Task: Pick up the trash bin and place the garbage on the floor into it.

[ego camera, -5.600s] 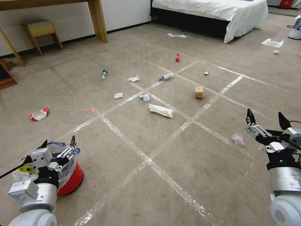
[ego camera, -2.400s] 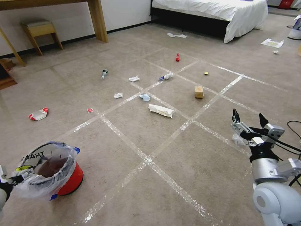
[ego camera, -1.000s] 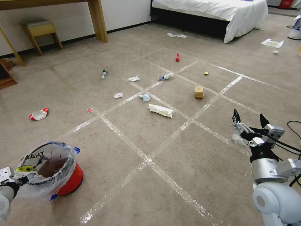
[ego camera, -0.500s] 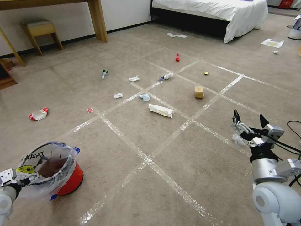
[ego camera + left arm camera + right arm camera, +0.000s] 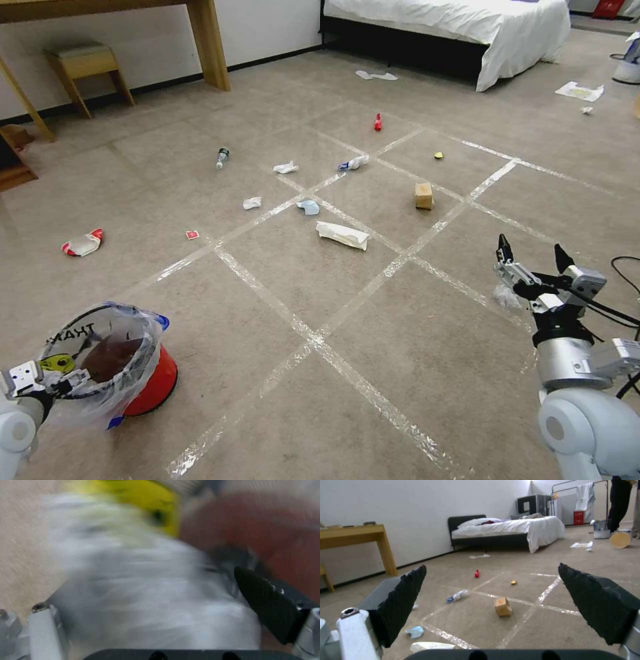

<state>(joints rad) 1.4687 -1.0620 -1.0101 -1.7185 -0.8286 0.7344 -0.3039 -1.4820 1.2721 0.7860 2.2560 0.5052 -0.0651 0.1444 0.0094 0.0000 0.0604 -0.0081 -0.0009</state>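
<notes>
The trash bin [image 5: 152, 383], red with a clear bag over its rim, stands on the carpet at the lower left. My left gripper [image 5: 61, 377] is at its near rim beside the yellow sticker [image 5: 143, 500]. In the left wrist view the jaws stand wide, with the bagged rim [image 5: 150, 597] between them and one black pad [image 5: 266, 602] showing. Garbage lies scattered ahead: white paper [image 5: 342, 235], a blue mask [image 5: 308, 207], a brown box [image 5: 423, 195], tissues [image 5: 252, 203], a bottle [image 5: 222, 157]. My right gripper [image 5: 533, 257] hovers open over a crumpled clear plastic scrap [image 5: 507, 297].
Tape lines grid the carpet. A bed [image 5: 467, 27] stands at the back, with a wooden desk leg [image 5: 208, 43] and a stool [image 5: 83, 63] on the far left. A red-and-white packet [image 5: 82, 244] lies far left. A black cable [image 5: 623, 263] trails beside the right arm.
The left arm drew back from over the bin and has crept in again to its near rim; the bag's rim has dipped slightly. The right arm came inward and lower, then held still.
</notes>
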